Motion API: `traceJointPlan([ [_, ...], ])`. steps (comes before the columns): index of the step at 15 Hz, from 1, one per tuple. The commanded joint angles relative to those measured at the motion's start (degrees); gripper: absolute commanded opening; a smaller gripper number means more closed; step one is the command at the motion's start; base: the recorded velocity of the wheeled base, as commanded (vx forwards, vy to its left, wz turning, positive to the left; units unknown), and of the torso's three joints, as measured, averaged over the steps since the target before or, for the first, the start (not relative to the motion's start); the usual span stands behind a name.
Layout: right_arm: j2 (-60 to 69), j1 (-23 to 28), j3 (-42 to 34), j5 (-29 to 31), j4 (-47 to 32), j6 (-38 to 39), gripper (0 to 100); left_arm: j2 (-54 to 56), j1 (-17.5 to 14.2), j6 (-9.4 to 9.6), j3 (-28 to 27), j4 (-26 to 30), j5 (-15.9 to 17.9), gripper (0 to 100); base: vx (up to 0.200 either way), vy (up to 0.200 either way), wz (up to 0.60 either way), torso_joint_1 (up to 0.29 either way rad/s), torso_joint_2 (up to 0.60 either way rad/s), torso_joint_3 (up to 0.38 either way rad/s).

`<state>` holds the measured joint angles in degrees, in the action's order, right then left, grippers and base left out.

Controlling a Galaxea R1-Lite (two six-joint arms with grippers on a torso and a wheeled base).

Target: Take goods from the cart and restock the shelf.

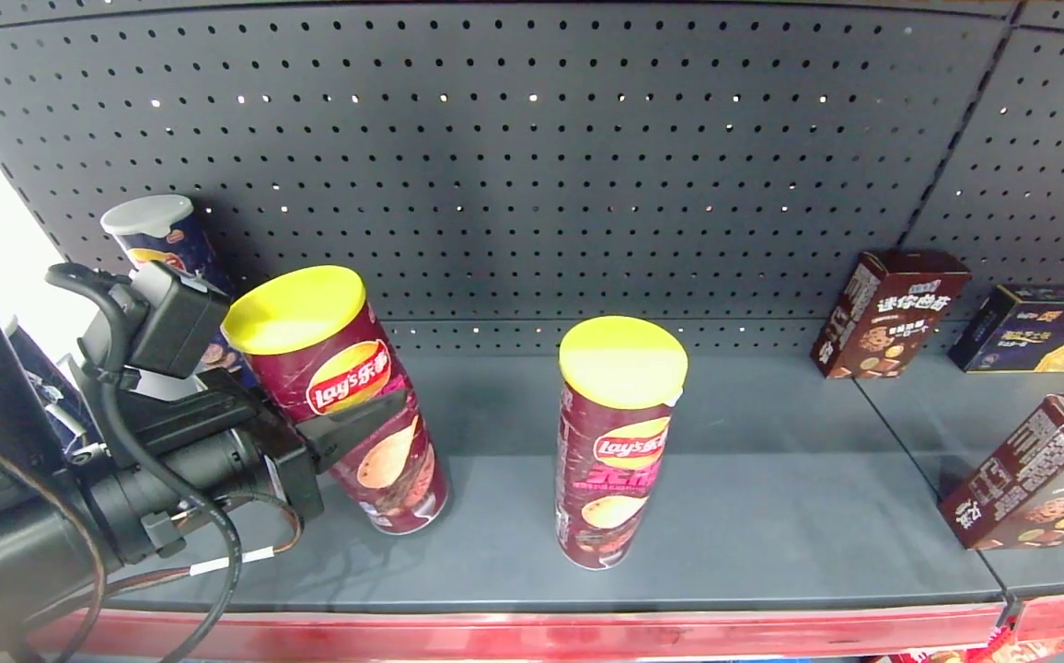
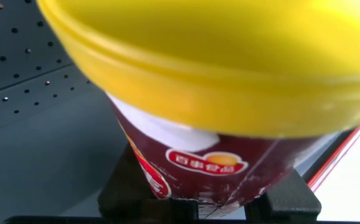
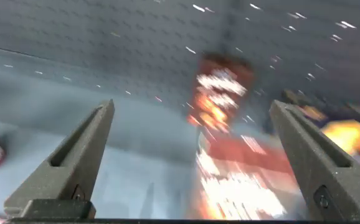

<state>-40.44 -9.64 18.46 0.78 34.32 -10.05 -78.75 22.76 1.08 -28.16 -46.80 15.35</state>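
head view: the left arm [image 1: 173, 460] is seen coming in low from the robot's left, forearm laid nearly level over the shelf [image 1: 771, 516], wrist turned sideways. the left fingers [image 1: 362, 414] are clamped on the held chip can [image 1: 339, 387] about halfway up its body. in the left wrist view the same can [image 2: 217, 162] is seen from just behind, its yellow lid [image 2: 230, 56] looming over the camera and a dark finger [image 2: 289, 199] pressed on each side. the right fingers [image 3: 74, 162] are spread wide with nothing between them, and a blurry brown box [image 3: 220, 93] is seen beyond them.

around it: a blue can [image 1: 159, 235] with a pale lid is parked behind the left arm, against the pegboard [image 1: 532, 166], partly hidden by the wrist camera. a second chip can [image 1: 619, 442] is stood upright in the middle of the shelf, well apart from the held one. off to the robot's right an upright brown box [image 1: 886, 313], a dark blue box [image 1: 1038, 330] and a tipped brown box [image 1: 1034, 470] are found. nothing is sat between the two maroon cans.

the held can's long axis is tilted, lid leaned toward the robot's left and the base kicked out right, down at the shelf board. whether the base is actually touching can't be told.
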Motion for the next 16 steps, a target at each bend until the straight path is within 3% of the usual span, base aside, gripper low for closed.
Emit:
traceJointPlan([
  [1,19.6,0.4,-1.3,5.3,-15.4,0.1,100,0.0,0.1,0.06,-0.1,0.0,0.6,0,0.0,0.0,0.0,0.0,0.0,0.0],
  [3,28.4,0.5,-2.4,5.7,-26.3,0.2,100,-0.1,0.1,0.15,-0.4,0.0,1.3,0,0.0,0.0,0.0,0.0,0.0,0.0],
  [5,34.5,0.2,-4.1,5.6,-32.5,0.9,100,-0.1,0.1,0.23,-0.1,0.0,1.4,0,0.0,0.0,0.0,0.0,0.0,0.0],
  [8,34.6,0.2,-8.3,4.4,-31.2,3.3,100,-0.4,0.9,0.32,-0.9,0.0,1.4,0,0.0,0.0,0.0,0.0,0.0,0.0],
  [11,34.6,0.3,-18.5,3.5,-22.1,3.5,100,-1.2,1.2,0.32,-2.3,0.0,1.4,0,0.0,0.0,0.0,0.0,0.0,0.0],
  [16,34.6,0.2,-18.5,3.7,-31.0,6.6,100,-0.9,1.2,0.32,-1.7,0.0,1.4,0,0.0,0.0,0.0,0.0,0.0,0.0],
])
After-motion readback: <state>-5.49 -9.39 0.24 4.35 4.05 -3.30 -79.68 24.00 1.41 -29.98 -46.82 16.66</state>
